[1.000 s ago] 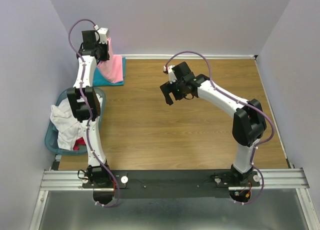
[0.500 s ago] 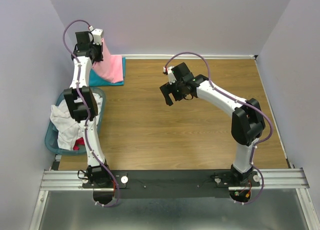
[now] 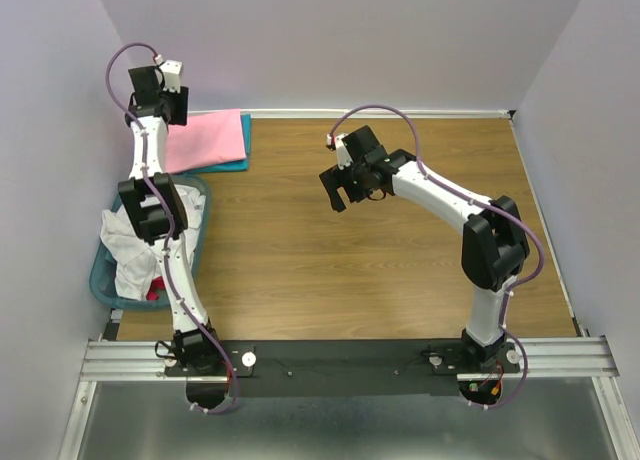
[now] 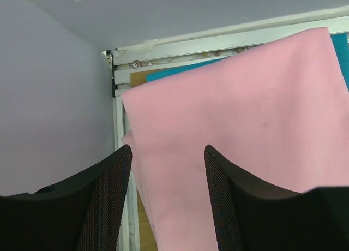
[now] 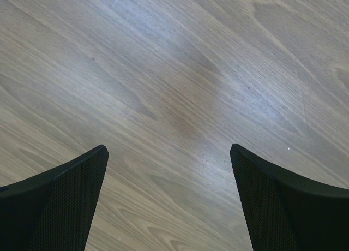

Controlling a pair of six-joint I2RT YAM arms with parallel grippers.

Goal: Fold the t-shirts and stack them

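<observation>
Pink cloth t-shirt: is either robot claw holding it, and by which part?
Nothing is held. The light pink cloth t-shirt lies flat, free of the open left gripper; the right gripper is open too.

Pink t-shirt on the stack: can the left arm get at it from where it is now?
Probably yes. The left gripper hangs open just above one edge of the pink t-shirt, which lies flat on the teal t-shirt. Nothing shows between the fingers and the cloth, so a short drop should reach it.

Lt pink t-shirt (image 3: pixel 205 142), teal t-shirt (image 3: pixel 228 165), white t-shirts (image 3: pixel 125 245), lt-blue basket (image 3: pixel 100 280), brown wood-grain table (image 3: pixel 350 260)
</observation>
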